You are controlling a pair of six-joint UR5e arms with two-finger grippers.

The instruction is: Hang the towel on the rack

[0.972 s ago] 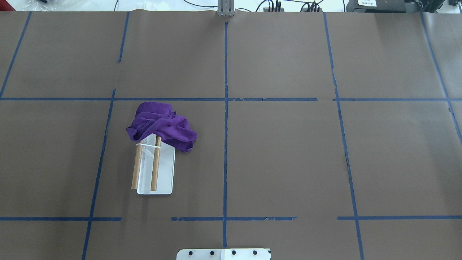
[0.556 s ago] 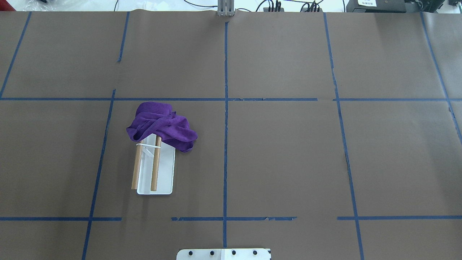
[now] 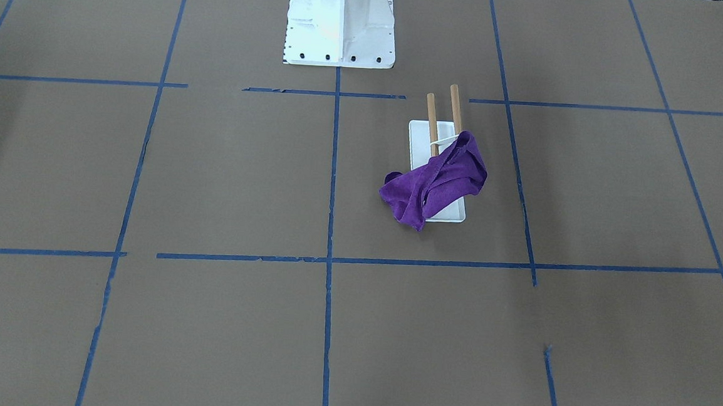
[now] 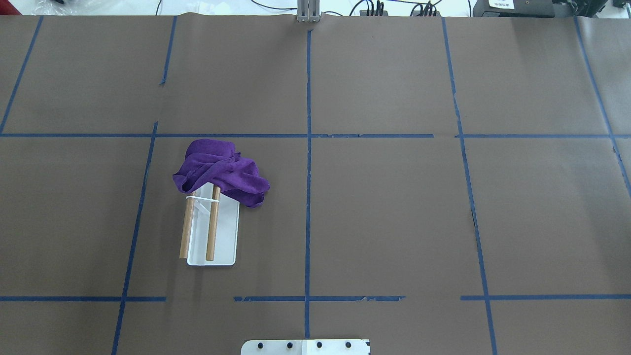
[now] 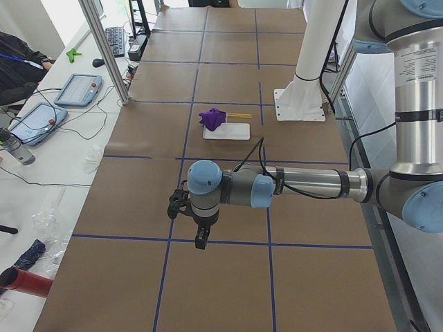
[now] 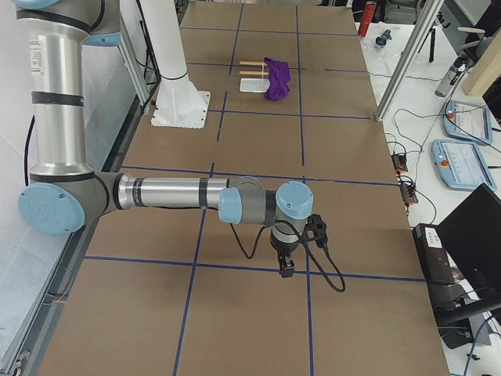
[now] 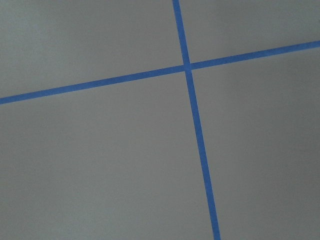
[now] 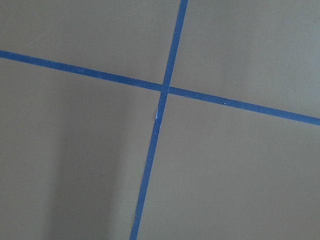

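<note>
A crumpled purple towel [image 4: 222, 170] lies bunched over the far end of the rack [image 4: 224, 236], a white flat base with two brown dowels [image 4: 212, 231]. It drapes partly down onto the table. Towel [image 3: 438, 182] and rack [image 3: 422, 131] also show in the front view. My left gripper [image 5: 201, 242] shows only in the left side view, hanging well above the table far from the towel [image 5: 212, 117]. My right gripper [image 6: 287, 270] shows only in the right side view, also far from the towel [image 6: 277, 76]. I cannot tell whether either is open or shut.
The large white bolted pedestal [image 3: 341, 20] stands at the robot's side of the brown table, marked with blue tape lines. Both wrist views show only table and tape. Tablets and cables [image 5: 73, 90] lie beyond the far table edge.
</note>
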